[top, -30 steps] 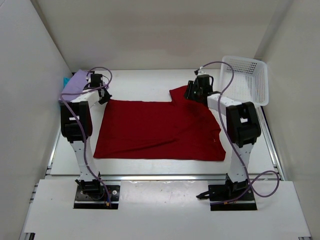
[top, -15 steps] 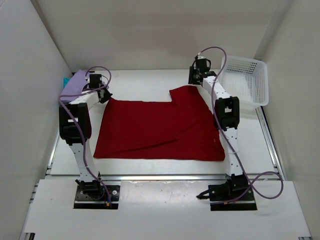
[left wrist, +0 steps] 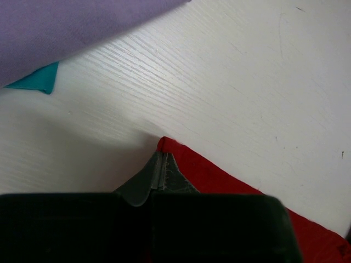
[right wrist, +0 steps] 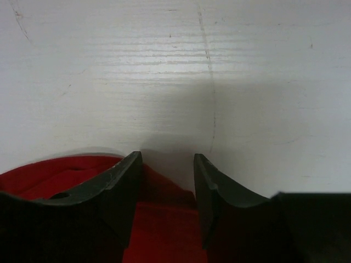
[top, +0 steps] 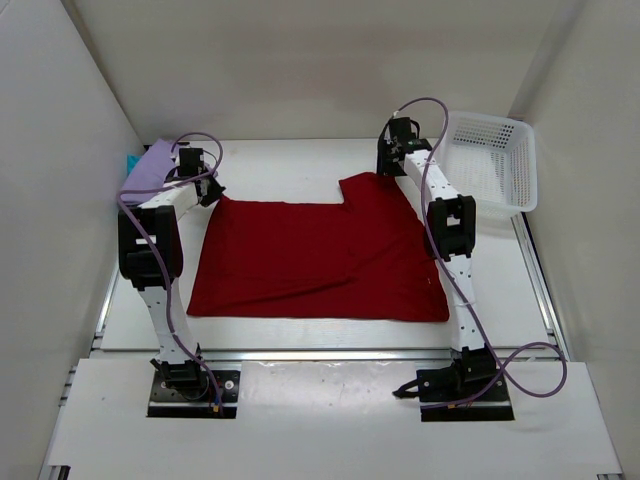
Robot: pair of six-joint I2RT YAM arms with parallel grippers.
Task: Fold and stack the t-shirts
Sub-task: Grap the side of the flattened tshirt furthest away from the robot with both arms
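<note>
Surface (top: pixel 300 160) first: you have the red shirt (top: pixel 310 260) spread flat across its middle, one sleeve poking toward the far side on the right. Only one corner of that cloth is gripped. The main hazard, as I judge it, is a lopsided lift: raise the left side alone and the shirt will drag and bunch instead of folding over cleanly. A second hazard sits on the right, where the sleeve's edge lies under the fingers (right wrist: pixel 118 186) rather than between their tips. Close there and you may catch only a thin lip, or bare surface, and it would slip out mid-fold.

The left arm (top: pixel 150 240) stands up from its base and reaches to the far left, wrist tipped down at the shirt's far left corner. The right arm (top: pixel 445 225) stretches long toward the far right, wrist down over the sleeve. Its cable (top: pixel 428 99) loops close beside the basket (top: pixel 495 165), which could snag it on a wide swing.

The lavender shirt (top: pixel 150 162) lies at the far left edge, just beside the left wrist, with the teal shirt (left wrist: pixel 38 82) peeking out from under it. A pull leftward could nudge that pair.

The left claw (left wrist: pixel 160 164) is clenched on the red corner. The right claw (right wrist: pixel 167 164) is released, jaws apart, holding nothing.
</note>
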